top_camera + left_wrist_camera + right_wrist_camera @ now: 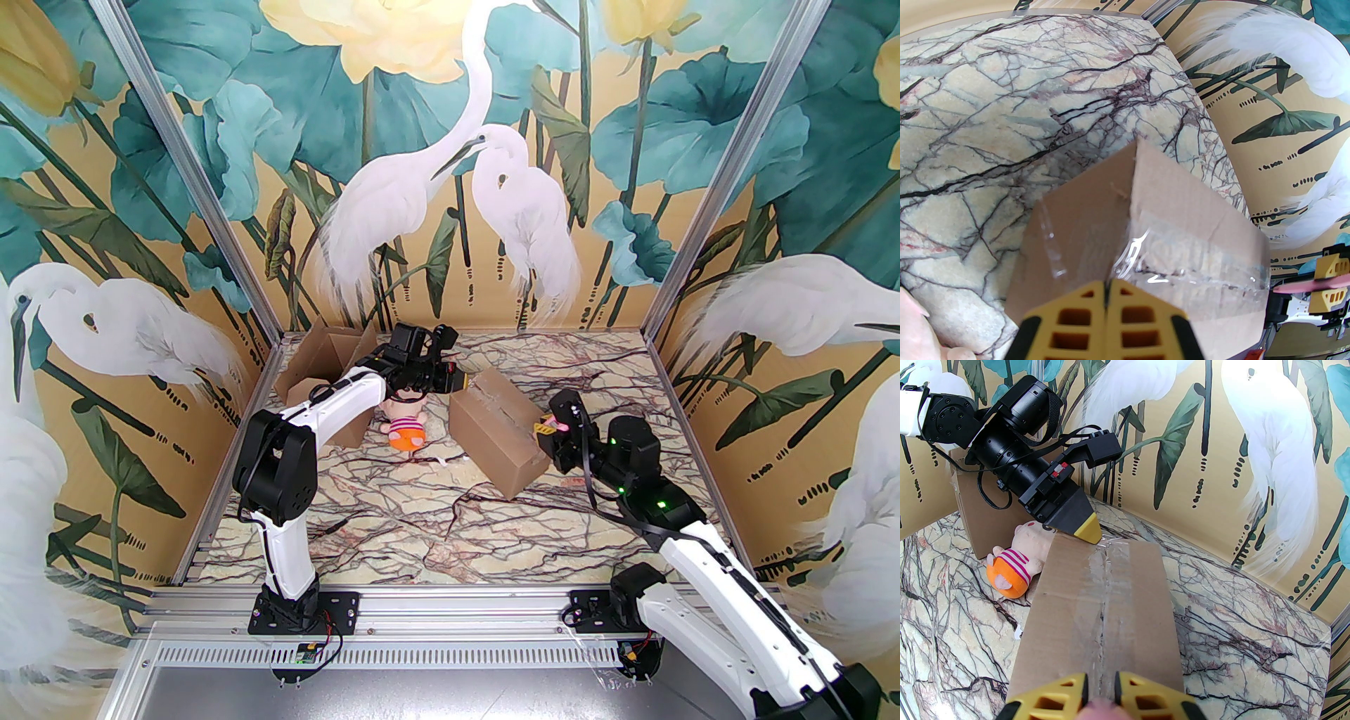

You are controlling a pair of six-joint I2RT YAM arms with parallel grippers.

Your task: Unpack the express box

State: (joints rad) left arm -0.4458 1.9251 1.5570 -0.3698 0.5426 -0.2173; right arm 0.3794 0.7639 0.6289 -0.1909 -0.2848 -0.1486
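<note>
Roughly mid-table, slightly right of centre, lies the sealed cardboard box, set diagonally with clear tape running along its top seam. The left gripper is at the box's far-left end, its yellow fingers pressed together over the taped edge. I cannot tell whether the tips touch the tape. The right gripper is at the box's near-right end, in line with the seam, its fingers pinching a flat pink piece. A plush toy in a striped top and orange bottoms lies on the table just left of the box. Behind the toy, in the far-left corner, stands an opened cardboard box with its flaps up.
</note>
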